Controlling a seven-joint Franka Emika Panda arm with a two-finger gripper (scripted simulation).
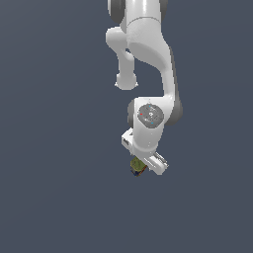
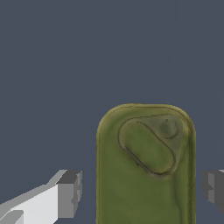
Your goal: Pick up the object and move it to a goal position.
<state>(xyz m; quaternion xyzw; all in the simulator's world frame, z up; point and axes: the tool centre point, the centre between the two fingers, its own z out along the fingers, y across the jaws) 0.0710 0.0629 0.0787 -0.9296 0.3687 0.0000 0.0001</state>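
The object (image 2: 144, 175) is a small rounded box whose olive-green top, with an oval raised outline, fills much of the wrist view. My gripper (image 2: 141, 190) stands open around it, a grey fingertip (image 2: 70, 192) on one side and another fingertip (image 2: 213, 187) on the other, each with a narrow gap to the box. In the exterior view the object (image 1: 137, 167) peeks out below the white hand, showing green top, dark blue side and a bit of orange-red. There the gripper (image 1: 141, 169) is lowered over it, and the fingers are mostly hidden by the hand.
The white arm (image 1: 148, 59) reaches down from the top of the exterior view. A plain dark grey-blue floor (image 1: 59, 197) lies all around, with no other objects or edges showing.
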